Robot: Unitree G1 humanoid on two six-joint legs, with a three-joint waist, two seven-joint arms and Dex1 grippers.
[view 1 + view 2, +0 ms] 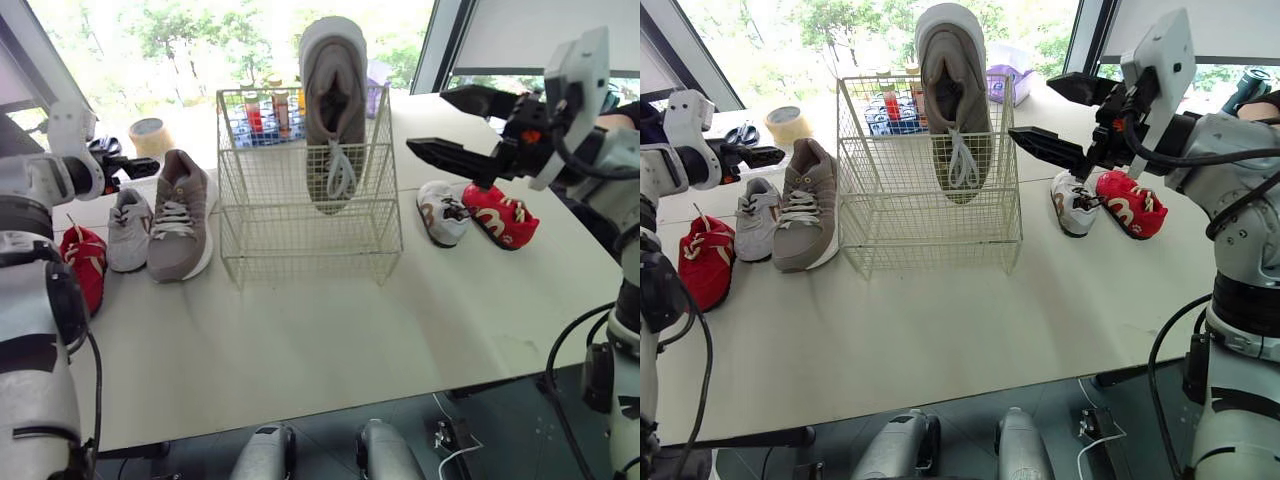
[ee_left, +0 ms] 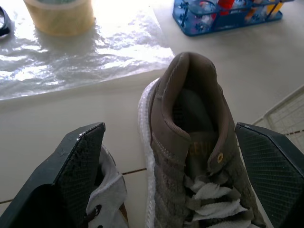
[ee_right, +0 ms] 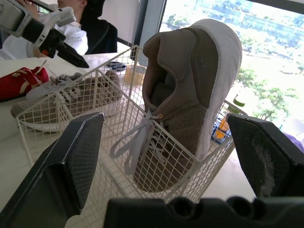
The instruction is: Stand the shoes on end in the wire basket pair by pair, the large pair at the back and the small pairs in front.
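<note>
Pairing large shoes: first shoe (image 1: pixel 335 110) stands in the wire basket (image 1: pixel 310 215); open left claw (image 2: pixel 171 135) is near heel of second shoe (image 1: pixel 180 215); right claw (image 1: pixel 430 120) open, empty. Next, likely: reach heel, close, lift.

Basket (image 1: pixel 310 230): white wire, upright.
Taupe shoe (image 1: pixel 334 110): large, in basket at back, toe down, heel up, laces dangling.
Taupe mate (image 1: pixel 180 215): flat, just left of basket.
Grey shoe (image 1: pixel 129 228): small, flat, beside mate's left.
Left red shoe (image 1: pixel 84 262): small, left of grey.
White shoe (image 1: pixel 441 212), right red shoe (image 1: pixel 500 215): small, side by side, right of basket.

Office-like room: white table (image 1: pixel 330 330), big windows (image 1: pixel 200 40)
</note>
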